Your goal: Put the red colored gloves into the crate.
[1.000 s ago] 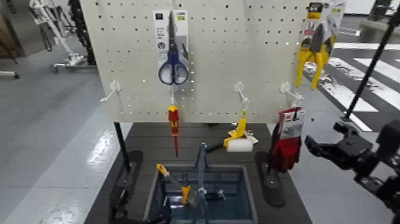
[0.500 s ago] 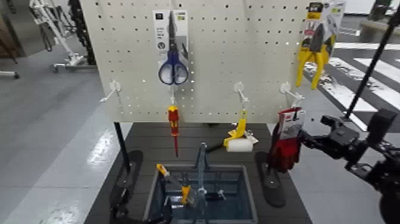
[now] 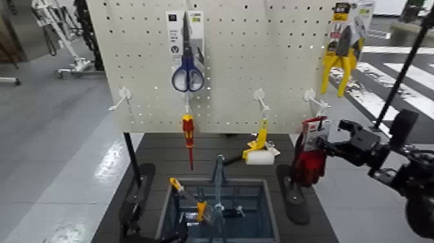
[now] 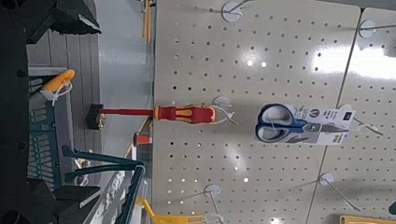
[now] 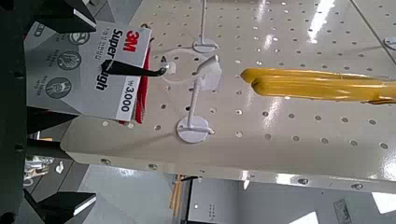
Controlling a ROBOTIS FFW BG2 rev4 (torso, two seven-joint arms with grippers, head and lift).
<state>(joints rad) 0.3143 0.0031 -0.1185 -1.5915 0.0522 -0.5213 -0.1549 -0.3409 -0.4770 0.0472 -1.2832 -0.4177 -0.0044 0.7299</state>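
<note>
The red colored gloves (image 3: 308, 158) hang from a hook at the lower right of the pegboard, with their white-and-red card (image 5: 93, 70) on top. My right gripper (image 3: 328, 150) is at the gloves' right edge, level with the card. In the right wrist view its dark fingers (image 5: 61, 14) stand apart on either side of the card, open. The grey-blue crate (image 3: 271, 216) sits on the dark table below the board, left of the gloves. My left gripper (image 3: 129, 223) is low at the crate's front left, its fingers (image 4: 56, 19) apart and empty.
On the pegboard (image 3: 226, 52) hang blue scissors (image 3: 187, 71), a red-and-yellow screwdriver (image 3: 188, 132), yellow pliers (image 3: 340, 61) and a yellow-handled roller (image 3: 259, 147). An orange-handled tool (image 3: 190, 199) lies in the crate. Black stand feet (image 3: 294, 194) flank the crate.
My right arm has moved left towards the pegboard, bringing its gripper from clear of the gloves up to the card. The gloves and the left arm have not moved.
</note>
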